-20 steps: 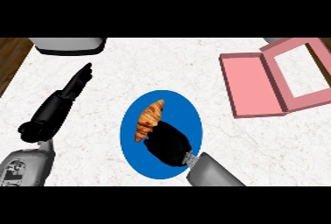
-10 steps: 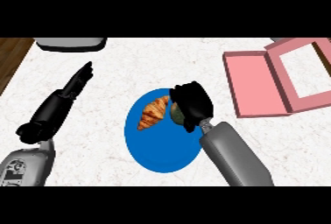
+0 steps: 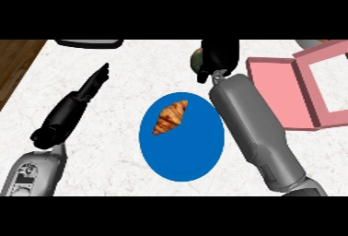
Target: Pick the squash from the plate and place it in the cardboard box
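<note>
My right hand is raised past the far edge of the blue plate, fingers curled round a small greenish-brown squash; only its left side peeks out. The hand is left of the pink box, which lies open at the right with its lid tilted back. A croissant lies on the plate's upper left part. My left hand rests at the left of the counter, fingers straight and pointing away, holding nothing.
A dark flat object sits at the counter's far edge, top left. A brown wooden strip runs along the counter's left side. My right forearm passes just right of the plate.
The right hand has moved from over the plate to beyond its far edge, toward the upper right, with the squash in it. The croissant and the left hand stayed put.
</note>
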